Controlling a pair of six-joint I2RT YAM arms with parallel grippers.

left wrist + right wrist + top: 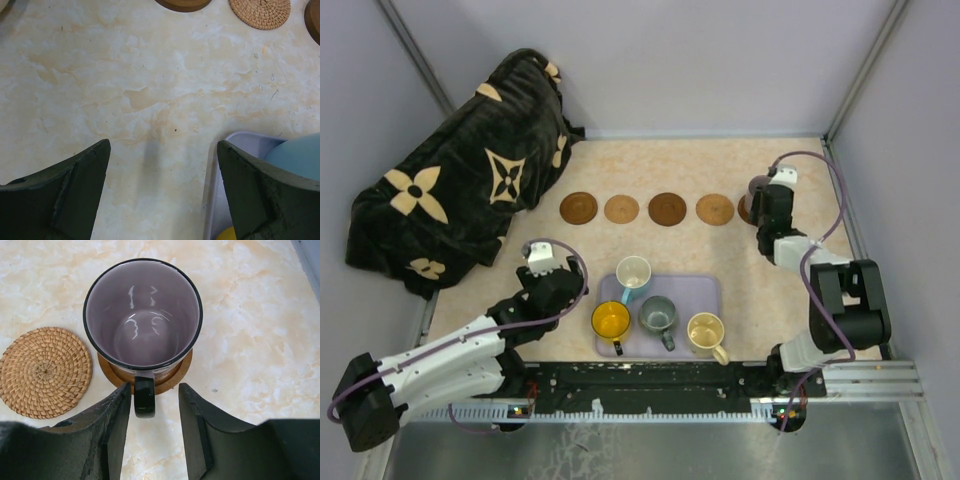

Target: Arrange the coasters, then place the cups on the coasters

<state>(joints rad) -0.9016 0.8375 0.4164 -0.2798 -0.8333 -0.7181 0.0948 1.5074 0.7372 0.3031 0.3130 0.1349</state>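
Four ceramic mugs [658,315] wait in the lavender rectangular tray [705,288] at six o'clock. The translucent purple mug [142,315] sits centred on the round brown wooden coaster [175,376] at three o'clock. The right gripper [155,392] straddles its handle, jaws parted, apparently releasing; the left gripper [163,147] hangs wide, empty.

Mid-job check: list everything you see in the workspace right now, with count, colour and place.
coasters: five, brown and tan, in a row across the far middle; the rightmost carries a cup
purple cup: one, translucent purple-grey, upright on the rightmost coaster
cups on tray: four, white-blue, yellow-orange, grey-green, cream
tray: one, lavender, near middle
cloth: one, black with cream flowers, far left
left gripper: open, empty, above bare table beside the tray
right gripper: open, jaws astride the purple cup's handle
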